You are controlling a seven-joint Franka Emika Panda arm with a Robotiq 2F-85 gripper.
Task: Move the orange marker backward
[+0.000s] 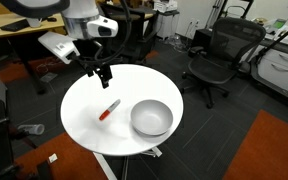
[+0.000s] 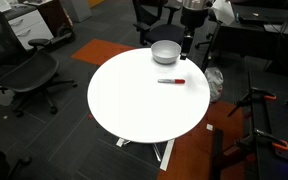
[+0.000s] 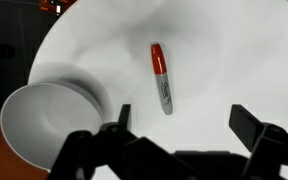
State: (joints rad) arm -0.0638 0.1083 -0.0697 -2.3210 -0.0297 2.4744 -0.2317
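Looking down the wrist view at the gripper: spread wide, gripping nothing, hovering over the table. Just beyond the fingers, lying flat on bare white and touching nothing, the marker. Orange-red end pointing away from the gripper, pale barrel toward it. Dark print along that barrel, reading Sharpie. No brand or label legible anywhere else.

Off to one side of the marker, near but apart, the bowl: grey, upright, close to the table's rim.

Switching to an exterior view: gripper hanging above the round top near its far edge, marker below it, roughly mid-table, bowl beside it toward the rim. Plenty of open white around the marker on every side but the bowl's.

In an exterior view from across the room: marker lying crosswise between the table's middle and its rim, bowl behind it at the far edge, gripper just beside the bowl. Wide bare table on the near side.

Past the rim, clear of the top, a chair and another chair.
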